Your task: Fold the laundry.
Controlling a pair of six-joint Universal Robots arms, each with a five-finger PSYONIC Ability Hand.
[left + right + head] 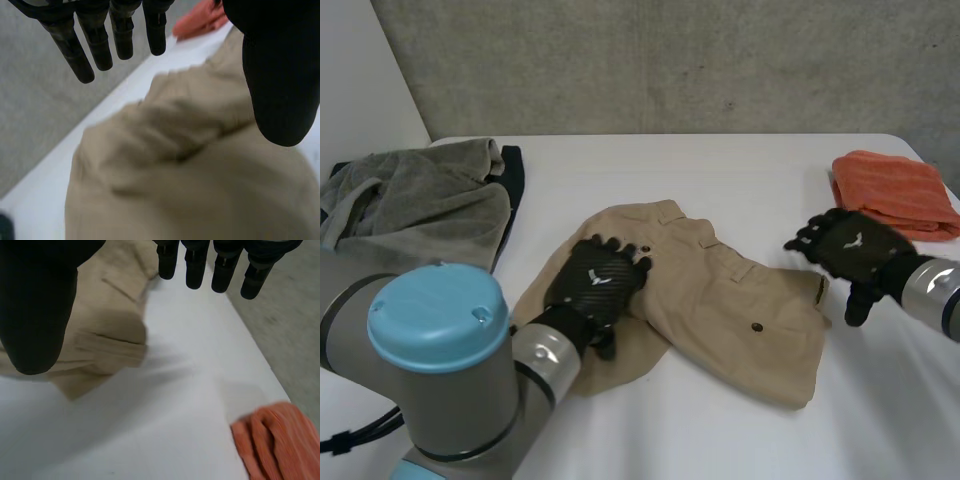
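Observation:
Tan shorts [720, 310] lie crumpled in the middle of the white table [720, 180], one leg folded over. My left hand [595, 283] hovers over the shorts' left part, fingers [100, 45] straight and apart from the thumb [280, 80], holding nothing; the tan cloth [190, 170] lies under its palm. My right hand [850, 248] is just off the shorts' right edge, above bare table, fingers [220, 265] straight and open. In the right wrist view the shorts' edge [105, 340] lies below the thumb [35, 315].
A grey-green heap of clothes [420, 205] on a dark garment sits at the table's far left. A folded orange towel [895, 195] [277, 440] lies at the far right, close behind my right hand. Bare table runs along the front and back.

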